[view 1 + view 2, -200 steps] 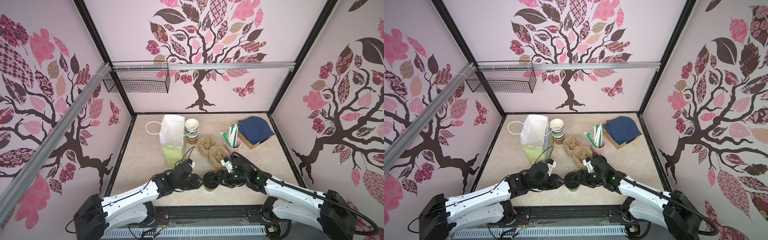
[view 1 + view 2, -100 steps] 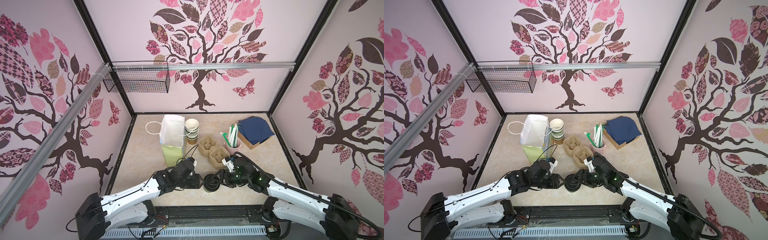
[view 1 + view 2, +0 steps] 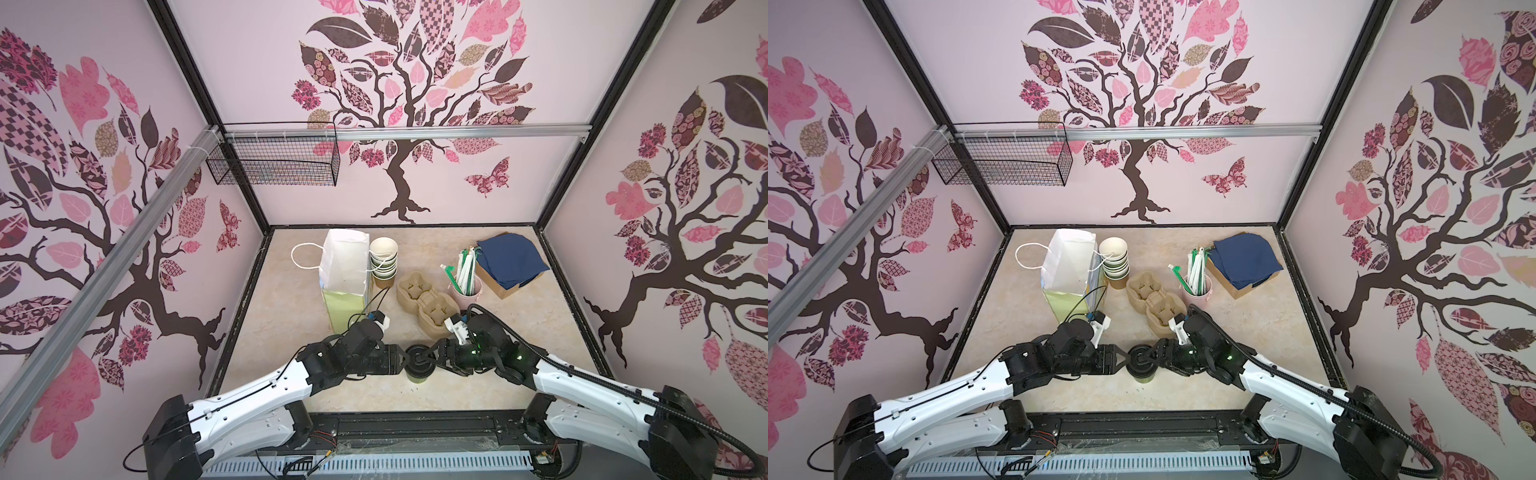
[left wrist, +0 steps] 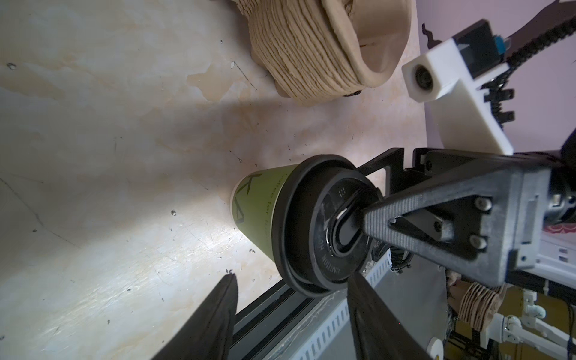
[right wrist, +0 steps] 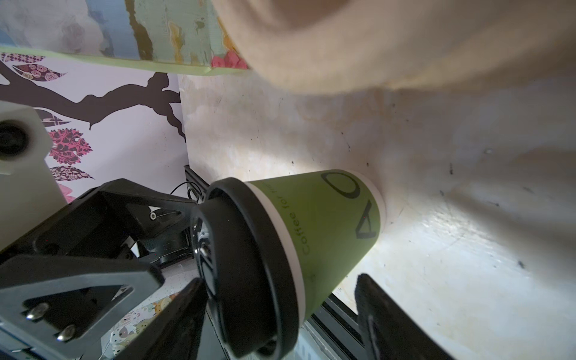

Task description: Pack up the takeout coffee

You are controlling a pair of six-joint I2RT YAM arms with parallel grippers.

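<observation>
The marbled table (image 3: 291, 353) fills the lower middle of both top views, its near edge cut off by the two arms. At the upper left of the table a white paper bag (image 3: 345, 266) stands upright, and its inside can be seen. At the right, a cardboard box (image 3: 500, 291) holds folded navy cloth (image 3: 509, 257), which covers most of it. A pulp cup carrier (image 3: 426, 299) lies in the centre, only a corner of its near end hidden behind the right wrist. A stack of paper cups (image 3: 383, 259) stands just beside the bag. A pink cup (image 3: 469, 293) holds green-and-white wrapped sticks. The takeout coffee (image 3: 419, 359) stands upright at lower centre between the grippers, and from above little more than its black lid shows. The left gripper (image 3: 402, 360) has its jaws parted, one finger above the lid and one low beside the cup wall, clamping nothing. The right gripper (image 3: 433, 356) is likewise spread wide, with one fingertip (image 4: 371, 218) resting on the lid's top.
</observation>
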